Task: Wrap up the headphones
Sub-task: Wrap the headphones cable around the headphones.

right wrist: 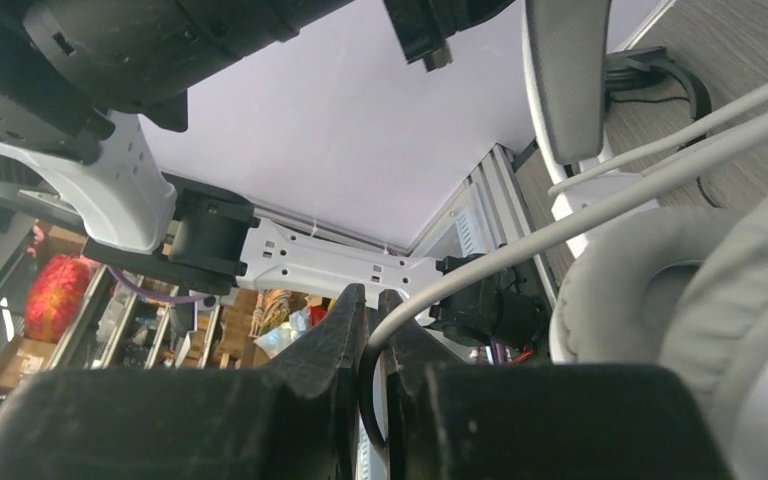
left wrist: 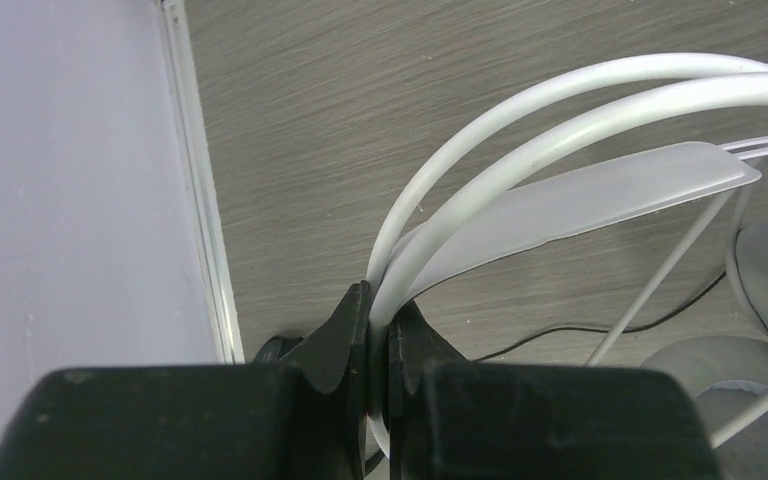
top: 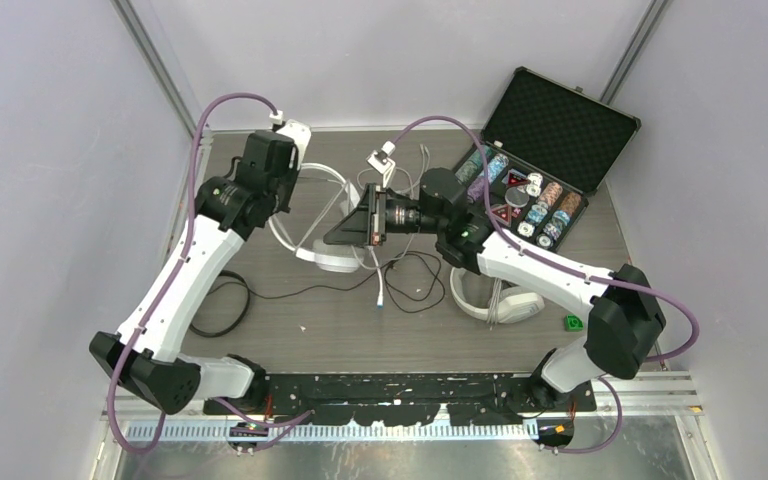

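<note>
Currently: left jaws clamp white headband (left wrist: 580,205); right jaws pinch cable (right wrist: 560,228) (thin, white).

Grey wood-grain table (top: 360,335) carrying a white headset (top: 495,300), a black headset (top: 247,300), a trailing white cable (top: 379,285), an open chip case (top: 560,125) and a small green object (top: 572,321)

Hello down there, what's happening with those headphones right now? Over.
Left gripper shut on white headset's headband. Right gripper shut on a white cable. Second white headset lies wrapped on table. Loose black cable trails nearby.
</note>
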Controlling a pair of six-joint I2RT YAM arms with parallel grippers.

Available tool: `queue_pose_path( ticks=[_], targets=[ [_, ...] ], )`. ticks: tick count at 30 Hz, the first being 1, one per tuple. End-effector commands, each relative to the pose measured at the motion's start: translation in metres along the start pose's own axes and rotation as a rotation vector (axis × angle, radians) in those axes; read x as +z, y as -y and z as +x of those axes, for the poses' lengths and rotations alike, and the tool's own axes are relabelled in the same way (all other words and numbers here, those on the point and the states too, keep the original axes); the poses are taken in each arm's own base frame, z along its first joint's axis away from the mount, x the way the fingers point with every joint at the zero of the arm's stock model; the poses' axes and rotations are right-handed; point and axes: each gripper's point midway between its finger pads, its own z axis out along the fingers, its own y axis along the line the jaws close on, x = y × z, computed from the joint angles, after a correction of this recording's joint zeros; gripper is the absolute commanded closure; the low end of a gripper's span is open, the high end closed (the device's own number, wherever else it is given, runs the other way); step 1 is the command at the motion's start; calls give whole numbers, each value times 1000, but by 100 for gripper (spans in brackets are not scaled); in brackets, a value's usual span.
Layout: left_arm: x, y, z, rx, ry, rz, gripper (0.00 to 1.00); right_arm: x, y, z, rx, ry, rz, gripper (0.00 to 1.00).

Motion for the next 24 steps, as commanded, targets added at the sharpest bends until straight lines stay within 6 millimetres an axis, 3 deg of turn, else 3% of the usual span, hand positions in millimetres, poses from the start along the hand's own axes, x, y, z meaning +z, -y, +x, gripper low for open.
queue_pose_path(
  ticks=[1,12,24],
  targets=[
    [-11,-25,-27,-164,71,-132,100,3,-53,-10,-114,26,-151,85],
    [-18,-50,-32,-217,76,-275,100,10,-50,11,-117,-28,-172,85],
    [-22,-59,-44,-354,114,-329,100,3,-51,27,-156,-57,-150,84]
  ],
)
